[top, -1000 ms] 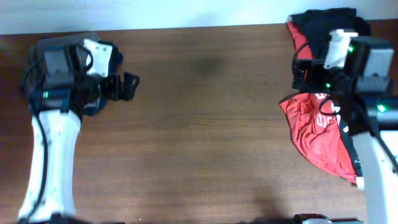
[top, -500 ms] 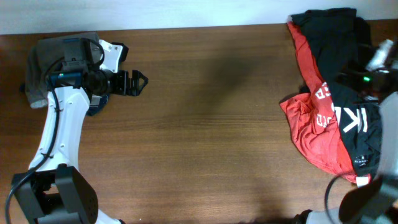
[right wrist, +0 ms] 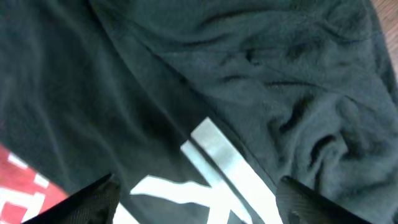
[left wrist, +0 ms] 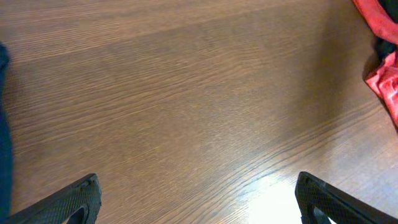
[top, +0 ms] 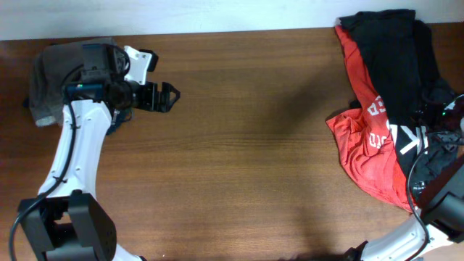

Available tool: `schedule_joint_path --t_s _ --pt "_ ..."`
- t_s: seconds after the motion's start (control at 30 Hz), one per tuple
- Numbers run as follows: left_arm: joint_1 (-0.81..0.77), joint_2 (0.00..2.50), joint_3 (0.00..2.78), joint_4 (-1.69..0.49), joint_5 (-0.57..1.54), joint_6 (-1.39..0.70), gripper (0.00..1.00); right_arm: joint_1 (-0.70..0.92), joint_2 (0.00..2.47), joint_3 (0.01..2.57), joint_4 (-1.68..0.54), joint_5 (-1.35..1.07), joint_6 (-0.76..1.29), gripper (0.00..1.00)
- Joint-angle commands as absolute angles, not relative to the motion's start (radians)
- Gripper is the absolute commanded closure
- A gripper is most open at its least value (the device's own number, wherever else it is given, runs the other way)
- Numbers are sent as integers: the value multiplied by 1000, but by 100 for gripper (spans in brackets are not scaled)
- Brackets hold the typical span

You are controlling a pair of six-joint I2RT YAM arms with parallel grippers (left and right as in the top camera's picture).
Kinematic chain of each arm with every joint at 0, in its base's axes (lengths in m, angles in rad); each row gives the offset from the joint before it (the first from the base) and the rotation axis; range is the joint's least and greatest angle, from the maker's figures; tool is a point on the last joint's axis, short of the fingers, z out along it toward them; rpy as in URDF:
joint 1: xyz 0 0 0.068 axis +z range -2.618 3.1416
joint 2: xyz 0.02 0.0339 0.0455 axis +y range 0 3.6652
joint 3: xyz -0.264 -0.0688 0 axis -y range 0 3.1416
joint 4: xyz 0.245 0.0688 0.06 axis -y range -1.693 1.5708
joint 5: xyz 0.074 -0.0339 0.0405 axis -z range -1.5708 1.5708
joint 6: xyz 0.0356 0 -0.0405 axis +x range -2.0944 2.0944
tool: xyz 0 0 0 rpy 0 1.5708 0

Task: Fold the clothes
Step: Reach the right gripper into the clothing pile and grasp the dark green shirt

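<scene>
1. Left gripper [top: 165,96] hangs above the bare wooden table [top: 239,159] near the far left corner, fingers spread wide with nothing between them.
2. Just behind that arm, a crumpled grey cloth [top: 49,80] sits in the far left corner.
3. Over at the right edge, the black T-shirt [top: 391,65] with white lettering lies over a red garment [top: 359,156], heaped from the far right corner forward.
4. Right gripper [right wrist: 202,202] is low over the black shirt, fingers apart, white lettering showing between them.

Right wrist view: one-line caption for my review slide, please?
Right hand, open, close over the black shirt and its white lettering; red cloth at lower left.
</scene>
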State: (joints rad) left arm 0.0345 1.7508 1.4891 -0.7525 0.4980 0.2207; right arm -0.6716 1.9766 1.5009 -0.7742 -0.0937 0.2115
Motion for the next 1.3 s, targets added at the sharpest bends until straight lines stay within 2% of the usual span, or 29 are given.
schedule_joint_path --t_s 0.0,0.07,0.2,0.5,0.67,0.73,0.8,0.87,0.9,0.93,1.1,1.27 --pt "5 1772 1508 -749 516 234 1 -669 2000 1513 -754 -62 186 22" --pt "-8 1772 1508 -749 516 234 1 -669 2004 1513 -749 -44 169 30" --pt "-31 1772 1508 -741 497 234 1 -669 2004 1508 -739 -21 169 39" --pt "-43 1772 1508 -729 470 234 1 -668 2005 1428 -662 -10 144 42" --pt "-43 1772 1508 -718 471 234 1 -668 2005 1396 -631 -11 142 56" --pt "-43 1772 1508 -717 470 234 2 -668 2005 1396 -631 -10 142 68" --pt "-43 1772 1508 -716 470 234 2 -668 2005 1397 -630 -10 142 75" --pt "-43 1772 1508 -715 470 234 2 -668 2005 1396 -631 -4 142 85" --pt "-43 1772 1508 -715 471 234 2 -668 2005 1396 -631 -2 142 93" --pt "-43 1772 1508 -715 471 234 2 -668 2005 1396 -630 -2 142 96" --pt "-43 1772 1508 -715 470 234 6 -668 2004 1398 -628 -9 143 96" --pt "-43 1772 1508 -714 471 233 11 -665 1990 1472 -689 -133 144 96"
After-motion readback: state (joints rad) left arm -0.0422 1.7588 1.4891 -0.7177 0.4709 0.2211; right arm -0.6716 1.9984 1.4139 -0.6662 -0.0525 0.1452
